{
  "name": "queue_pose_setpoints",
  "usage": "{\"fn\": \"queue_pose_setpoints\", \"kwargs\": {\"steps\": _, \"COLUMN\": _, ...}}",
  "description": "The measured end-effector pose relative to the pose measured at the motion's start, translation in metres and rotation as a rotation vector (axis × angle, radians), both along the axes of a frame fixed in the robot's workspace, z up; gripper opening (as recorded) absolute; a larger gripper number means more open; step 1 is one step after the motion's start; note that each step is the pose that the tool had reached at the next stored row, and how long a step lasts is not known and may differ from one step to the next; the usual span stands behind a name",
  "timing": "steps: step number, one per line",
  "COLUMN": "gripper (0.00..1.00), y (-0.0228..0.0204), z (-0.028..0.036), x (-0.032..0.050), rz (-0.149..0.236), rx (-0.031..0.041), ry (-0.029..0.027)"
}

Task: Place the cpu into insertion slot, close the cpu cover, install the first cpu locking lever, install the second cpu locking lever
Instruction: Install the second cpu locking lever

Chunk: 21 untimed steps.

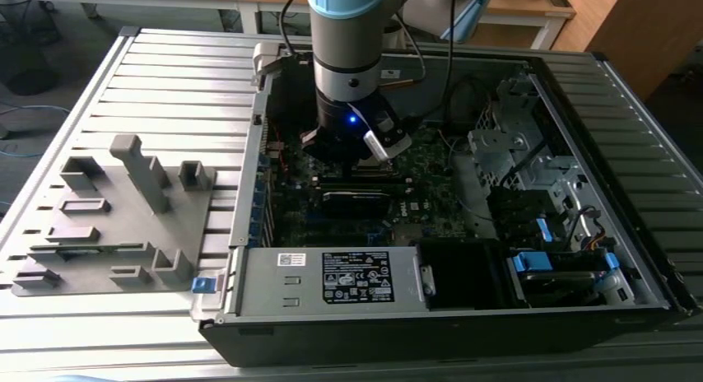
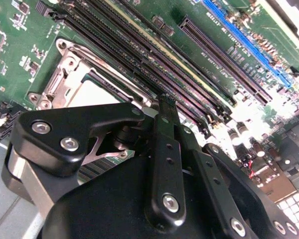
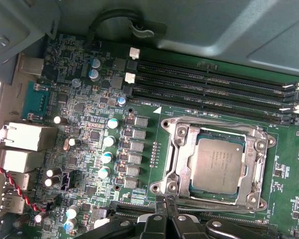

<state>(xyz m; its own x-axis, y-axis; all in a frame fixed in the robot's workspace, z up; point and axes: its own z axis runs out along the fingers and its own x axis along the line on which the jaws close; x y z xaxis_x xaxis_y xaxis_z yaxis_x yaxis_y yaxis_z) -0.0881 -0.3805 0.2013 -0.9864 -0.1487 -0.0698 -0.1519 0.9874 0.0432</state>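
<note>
The cpu [image 3: 217, 164], a square chip with a dull silver top, lies flat in its socket on the green motherboard [image 3: 84, 114]. The cpu cover [image 3: 180, 149], a silvery frame, lies down around it with the chip showing through its opening. My gripper [image 3: 165, 200] has its black fingers drawn together, and their tips sit right at the socket's edge, beside one corner of the cover. The second wrist view shows the same gripper [image 2: 163, 103] over the cover [image 2: 65, 79]. In the exterior view the arm [image 1: 349, 86] reaches straight down into the open computer case.
Long black memory slots [image 3: 209, 84] run beside the socket. Capacitors [image 3: 108, 141] and rear ports [image 3: 25, 137] stand on its other side. In the exterior view a power supply [image 1: 329, 277] lies at the case's front, drive bays [image 1: 549, 258] at the exterior view's right, and a grey fixture [image 1: 110, 217] on the slatted table.
</note>
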Motion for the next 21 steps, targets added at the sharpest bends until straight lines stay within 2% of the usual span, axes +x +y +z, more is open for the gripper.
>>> {"fn": "queue_pose_setpoints", "kwargs": {"steps": 21, "gripper": 0.11, "y": 0.0, "z": 0.0, "x": -0.0001, "rz": 0.011, "rx": 0.0, "ry": 0.0}}
